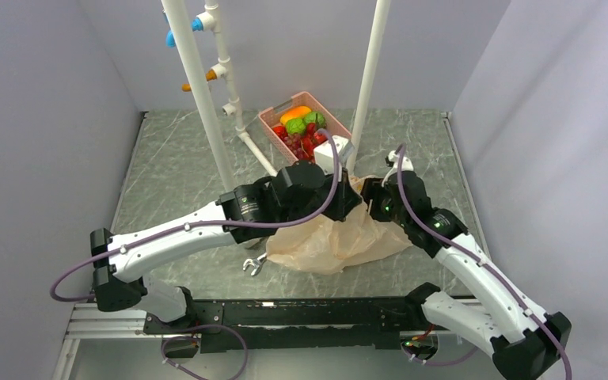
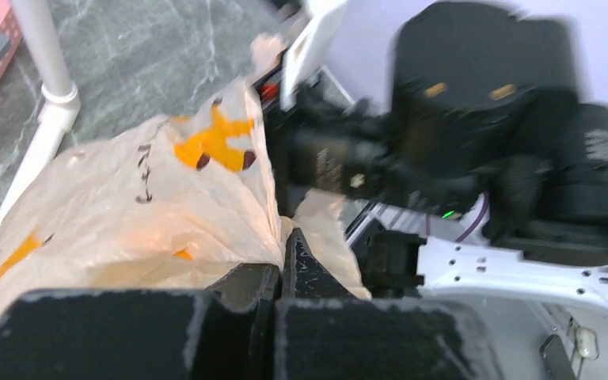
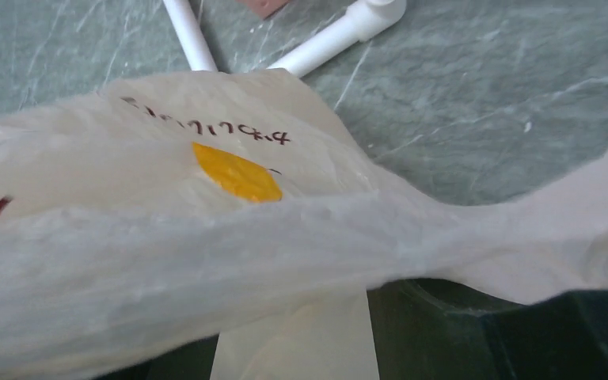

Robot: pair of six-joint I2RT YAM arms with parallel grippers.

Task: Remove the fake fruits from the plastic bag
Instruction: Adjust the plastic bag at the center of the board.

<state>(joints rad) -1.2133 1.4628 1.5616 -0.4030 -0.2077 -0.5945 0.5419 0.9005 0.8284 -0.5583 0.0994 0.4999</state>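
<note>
1. One left pincer (image 2: 279, 265) had its jaws together, clamped on the bag's edge.
2. One plastic bag (image 1: 340, 241) hung crumpled over the table (image 1: 166, 182) between the two pincers. Whether any fruit was inside could not be told.
3. One pink basket (image 1: 273, 119) behind it held red grapes (image 1: 294, 145) and one orange fruit (image 1: 296, 113).
4. One right pincer (image 1: 368, 192) was at the bag's top. Film hid its jaws, so I cannot tell whether they were apart or together.

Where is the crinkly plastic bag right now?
In the top view, the plastic bag hangs from the left pincer over the table just right of the middle, between the left arm and the right arm, on the near side of the pink basket.
</note>
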